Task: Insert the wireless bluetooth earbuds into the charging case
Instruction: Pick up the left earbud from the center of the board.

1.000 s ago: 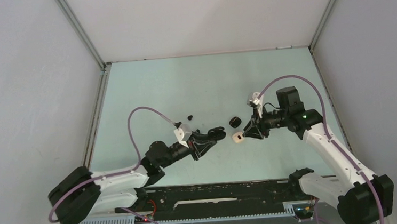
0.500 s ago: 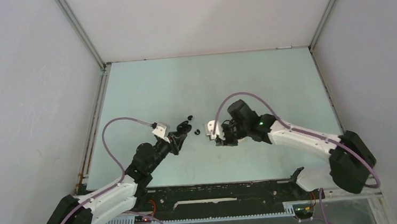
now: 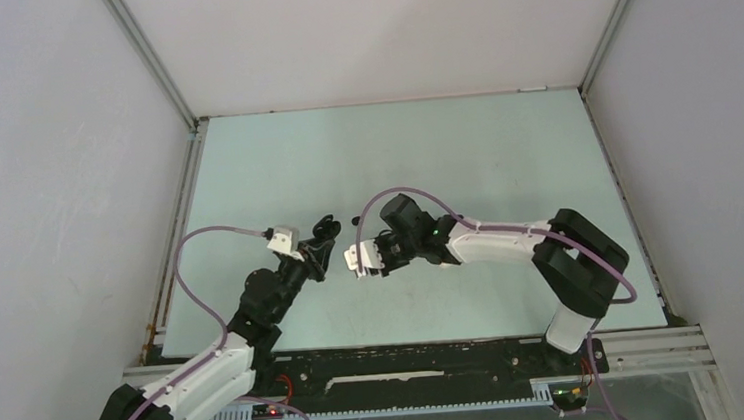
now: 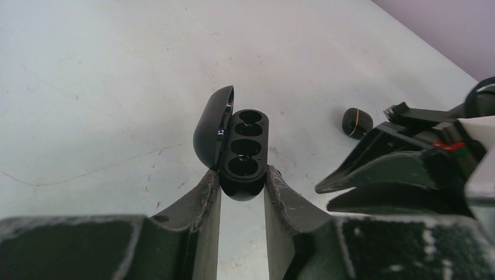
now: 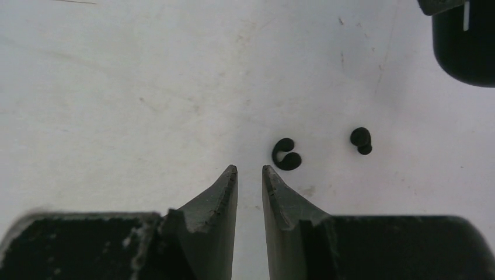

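**Case held ready, earbud not yet picked up**

The left hand (image 4: pixel 243 175) clamps the open case (image 4: pixel 245 146), its sockets empty. The right hand (image 5: pixel 250 170), narrowly open and empty, hovers beside two black earbuds (image 5: pixel 286 155) left of the table's (image 5: pixel 117 87) middle. Next, it likely must centre over one and pinch.

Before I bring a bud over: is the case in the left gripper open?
Open. The black case, pinched in the left gripper, has its lid swung back, baring empty wells.
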`<state>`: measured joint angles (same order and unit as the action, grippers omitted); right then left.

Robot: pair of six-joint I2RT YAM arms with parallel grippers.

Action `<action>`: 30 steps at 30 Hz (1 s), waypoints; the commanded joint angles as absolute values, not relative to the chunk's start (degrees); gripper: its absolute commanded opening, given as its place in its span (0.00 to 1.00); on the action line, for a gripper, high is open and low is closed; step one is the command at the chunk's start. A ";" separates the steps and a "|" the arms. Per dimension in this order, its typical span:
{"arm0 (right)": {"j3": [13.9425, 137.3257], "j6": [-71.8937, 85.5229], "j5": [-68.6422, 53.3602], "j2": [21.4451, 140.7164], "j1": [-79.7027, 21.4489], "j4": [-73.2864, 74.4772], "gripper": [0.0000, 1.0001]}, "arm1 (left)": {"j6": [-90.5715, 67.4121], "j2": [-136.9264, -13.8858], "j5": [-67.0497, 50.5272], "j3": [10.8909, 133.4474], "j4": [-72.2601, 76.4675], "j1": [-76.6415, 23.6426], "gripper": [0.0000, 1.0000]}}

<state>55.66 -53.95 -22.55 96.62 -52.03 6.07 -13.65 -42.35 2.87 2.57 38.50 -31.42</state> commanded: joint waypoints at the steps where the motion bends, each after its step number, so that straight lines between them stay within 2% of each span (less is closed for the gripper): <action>1: 60.21 -57.83 -21.22 100.33 -51.91 2.83 0.25 | -14.92 -42.51 4.25 1.66 39.64 -30.64 0.00; 20: 68.49 -61.77 -22.94 110.58 -48.71 8.09 0.24 | -15.14 -44.88 3.25 2.81 39.90 -30.41 0.00; 27: 69.96 -62.70 -23.85 111.18 -48.34 10.81 0.23 | -15.03 -45.79 3.26 3.16 39.90 -30.28 0.00; 30: 69.92 -62.52 -24.16 110.18 -48.25 11.39 0.26 | -14.94 -46.10 3.00 3.40 39.90 -30.23 0.00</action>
<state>68.03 -61.93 -22.57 110.89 -48.40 9.91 -14.59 -45.78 2.87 2.57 38.28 -30.72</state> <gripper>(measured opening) 0.251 0.307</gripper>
